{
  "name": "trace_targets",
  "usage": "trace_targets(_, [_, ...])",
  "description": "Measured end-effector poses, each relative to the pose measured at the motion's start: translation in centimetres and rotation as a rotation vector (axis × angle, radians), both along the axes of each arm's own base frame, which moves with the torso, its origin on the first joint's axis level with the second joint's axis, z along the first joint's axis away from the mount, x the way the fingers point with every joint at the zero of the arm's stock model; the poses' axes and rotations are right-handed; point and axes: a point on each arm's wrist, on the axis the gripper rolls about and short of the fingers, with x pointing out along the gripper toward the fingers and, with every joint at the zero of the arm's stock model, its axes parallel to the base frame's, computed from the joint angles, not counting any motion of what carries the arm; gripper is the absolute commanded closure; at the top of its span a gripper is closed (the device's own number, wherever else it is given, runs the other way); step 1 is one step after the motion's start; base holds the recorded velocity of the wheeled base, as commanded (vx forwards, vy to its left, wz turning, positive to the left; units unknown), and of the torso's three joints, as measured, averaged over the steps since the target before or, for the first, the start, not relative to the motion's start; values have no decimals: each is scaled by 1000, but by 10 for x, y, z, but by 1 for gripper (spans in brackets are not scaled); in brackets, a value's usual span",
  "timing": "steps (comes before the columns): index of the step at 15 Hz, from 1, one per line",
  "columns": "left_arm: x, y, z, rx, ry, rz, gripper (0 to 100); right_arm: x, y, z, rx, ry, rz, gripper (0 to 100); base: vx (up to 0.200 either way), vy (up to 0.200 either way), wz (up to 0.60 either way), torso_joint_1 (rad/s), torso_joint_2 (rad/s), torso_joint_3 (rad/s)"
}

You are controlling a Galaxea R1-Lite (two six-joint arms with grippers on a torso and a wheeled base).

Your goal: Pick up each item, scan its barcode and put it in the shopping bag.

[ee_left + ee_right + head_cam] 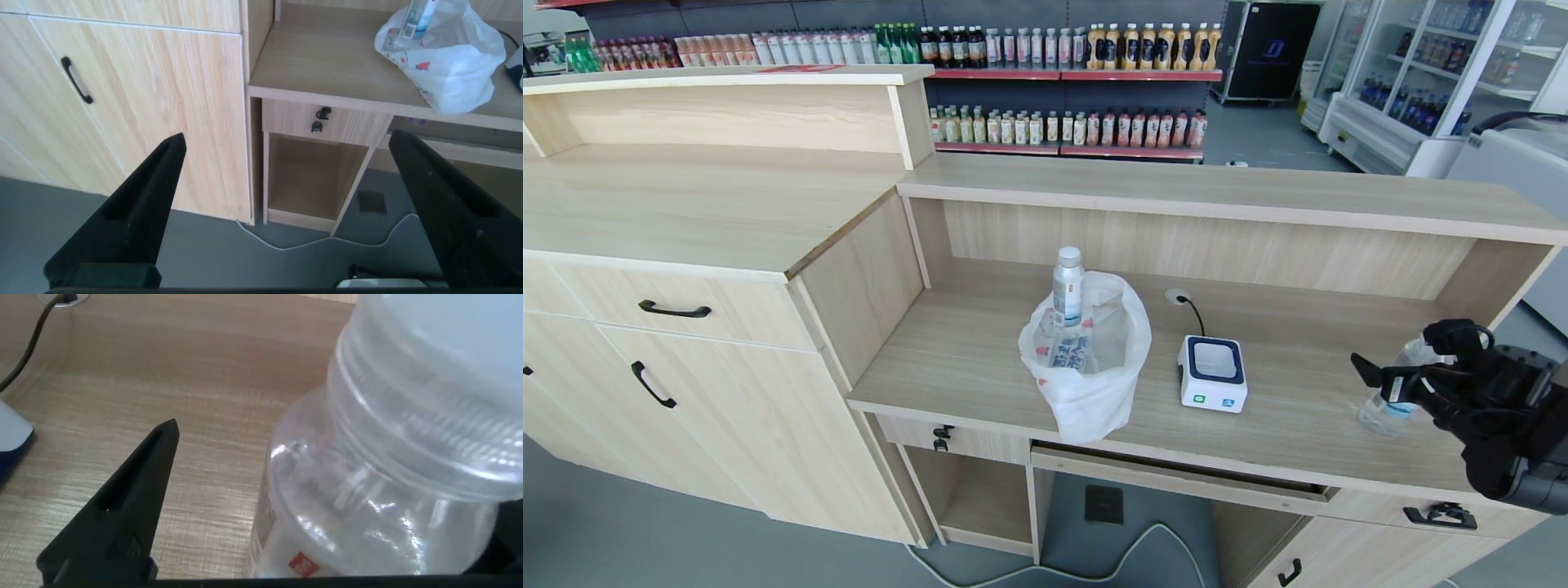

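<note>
At the right end of the wooden counter (pixel 980 351), my right gripper (pixel 1395 359) sits with its jaws spread around a clear water bottle (pixel 1388 404) that stands upright on the surface. From my right wrist, 1 black finger (pixel 114 514) is apart from the bottle's side, with bare wood showing between them, so I am not clamping it. The other finger is hidden behind the bottle.

Toward the middle of the counter, the white barcode scanner (pixel 1213 371) lies flat with its blue-framed window facing up, well apart from the water bottle. Its black cable (pixel 1194 314) runs back to a hole in the counter. Just beside the scanner, on its left, the white shopping bag (pixel 1086 384) stands open near the front edge. 1 white-capped bottle (pixel 1067 286) stands upright at the bag's rear rim; I cannot tell whether it is inside the bag or just behind it.

My left gripper (pixel 288 140) hangs low in front of the cabinet doors, left of the counter, with its 2 fingers wide apart and holding nothing
</note>
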Motion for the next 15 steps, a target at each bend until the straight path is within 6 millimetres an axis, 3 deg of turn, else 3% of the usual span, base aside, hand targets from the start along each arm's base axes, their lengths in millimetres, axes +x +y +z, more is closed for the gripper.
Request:
trace_targets(3, [0,0,0,0,0,0,0,4,4,-5,-5,10,14,0,0,0,0,0,0,0])
trace_targets(4, [0,0,0,0,0,0,0,4,5,-7,-3,16,19,100,0,0,0,0,0,0])
trace_targets(15, [0,0,0,0,0,0,0,0,8,-6,-11,27,24,100,0,0,0,0,0,0])
